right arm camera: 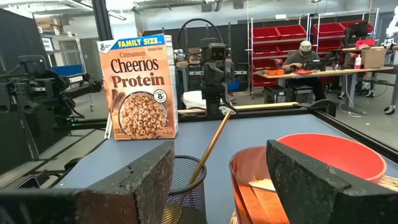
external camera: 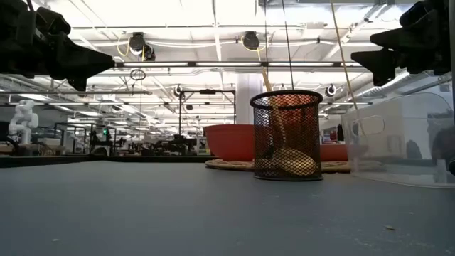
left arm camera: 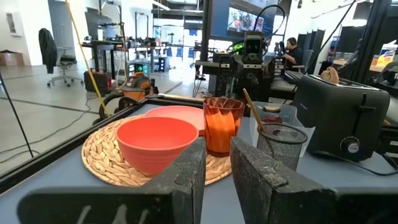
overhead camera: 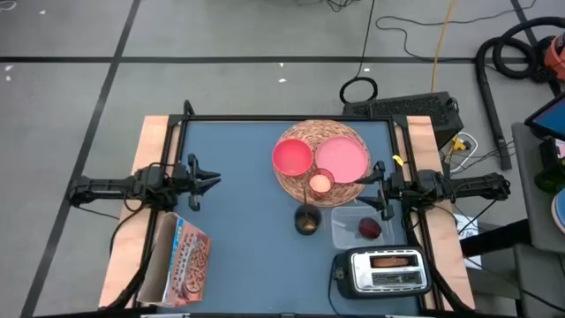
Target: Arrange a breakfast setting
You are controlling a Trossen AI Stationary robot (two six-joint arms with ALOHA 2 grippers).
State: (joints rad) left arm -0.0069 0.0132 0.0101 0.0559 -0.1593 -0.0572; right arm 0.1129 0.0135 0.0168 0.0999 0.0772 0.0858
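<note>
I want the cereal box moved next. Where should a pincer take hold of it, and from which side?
The cereal box stands upright near the table's front left corner. I'd grip its narrow top edge from above with the left pincer, fingers across the thin depth; the broad printed faces look too wide to span.

A round woven mat lies at the far middle of the blue table. On it sit a pink bowl to the left, a pink plate to the right and a small cup at its near edge. Just in front of the mat stands a dark mesh holder, its contents hard to make out. Beside that is a clear tub with a dark red fruit inside, and nearer still a toaster. A cereal box stands at the near left corner. The left gripper waits at the left edge and the right gripper by the plate, each with its fingers apart
</note>
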